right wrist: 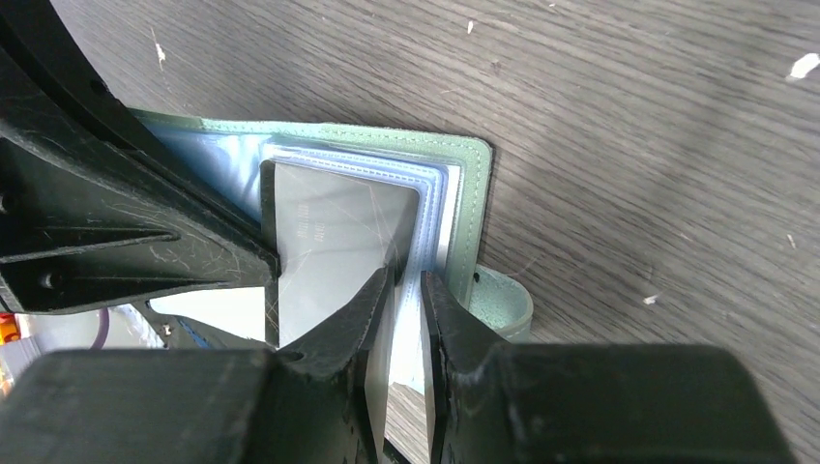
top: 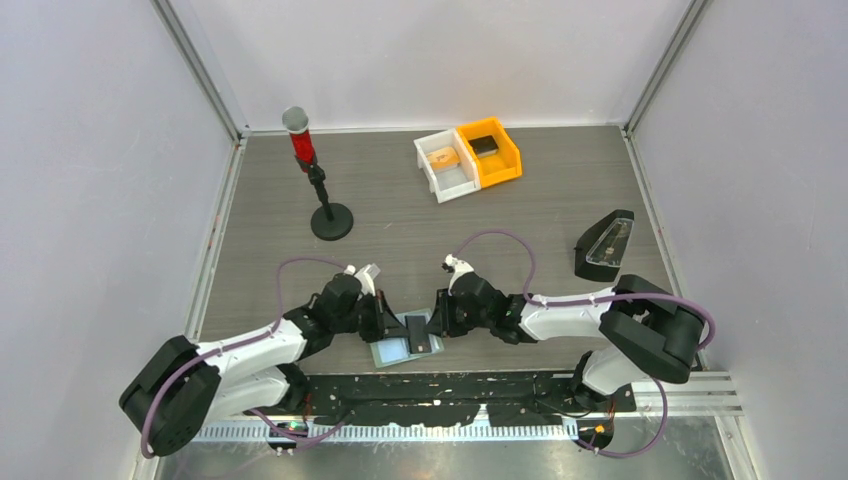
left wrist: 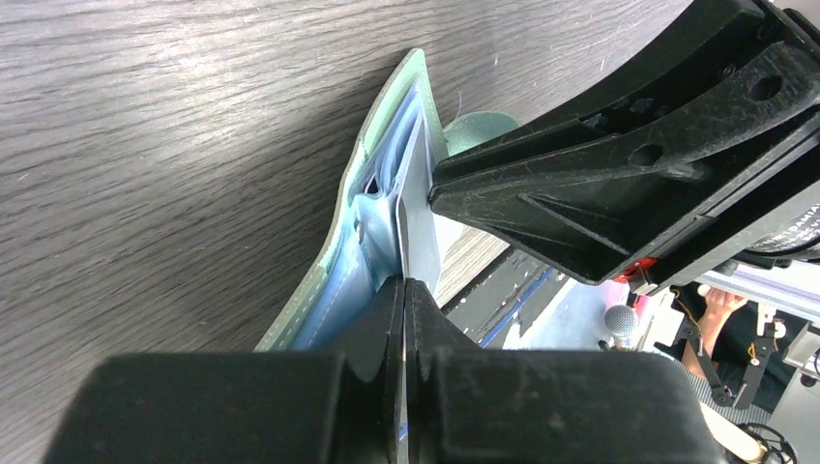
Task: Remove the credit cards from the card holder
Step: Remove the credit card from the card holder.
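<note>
Left gripper (left wrist: 403,290) clamps the left edge of the pale grey flat card (right wrist: 334,242); right gripper (right wrist: 406,285) sits part open at the translucent pale-green card holder (right wrist: 471,193) opposite.

From above, the left gripper (top: 388,324) and right gripper (top: 436,322) cover part of the card holder (top: 390,353); its pale seven-o'clock corner and its middle show clear.

The pale-green card holder (top: 392,352) lies open near the table's (top: 520,230) front edge — clear pockets fanned up, one greyish card (right wrist: 329,242) tilted up among them.
</note>
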You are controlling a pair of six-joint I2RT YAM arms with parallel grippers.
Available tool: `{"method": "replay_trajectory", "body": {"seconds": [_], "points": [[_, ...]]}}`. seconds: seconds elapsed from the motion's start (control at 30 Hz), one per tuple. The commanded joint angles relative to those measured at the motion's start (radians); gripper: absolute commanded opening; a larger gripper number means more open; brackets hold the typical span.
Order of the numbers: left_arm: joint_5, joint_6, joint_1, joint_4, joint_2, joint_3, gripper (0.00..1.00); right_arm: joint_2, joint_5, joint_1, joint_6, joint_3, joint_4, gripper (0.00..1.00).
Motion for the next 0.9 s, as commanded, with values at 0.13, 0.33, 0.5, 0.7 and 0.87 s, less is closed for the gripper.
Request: {"method": "replay_trajectory", "body": {"seconds": [0.13,0.33,0.5,0.7,0.87], "points": [[0.068,0.013,-0.003,0.056,0.059,0.034,0.06,-0.008,0.073,-0.004,-0.018,0.003,-0.096,0.23],[0.077,0.018,-0.003,0.072,0.069,0.028,0.04,-0.073,0.016,-0.002,-0.012,0.012,-0.119,0.26],[0.071,0.027,-0.002,0.075,0.081,0.031,0.00,-0.131,0.034,-0.001,-0.024,0.030,-0.150,0.27],[0.072,0.025,-0.002,0.092,0.101,0.031,0.00,-0.086,0.004,0.000,-0.024,0.035,-0.103,0.31],[0.082,0.027,-0.003,0.104,0.124,0.040,0.00,-0.039,-0.011,-0.001,-0.029,0.065,-0.121,0.32]]}}
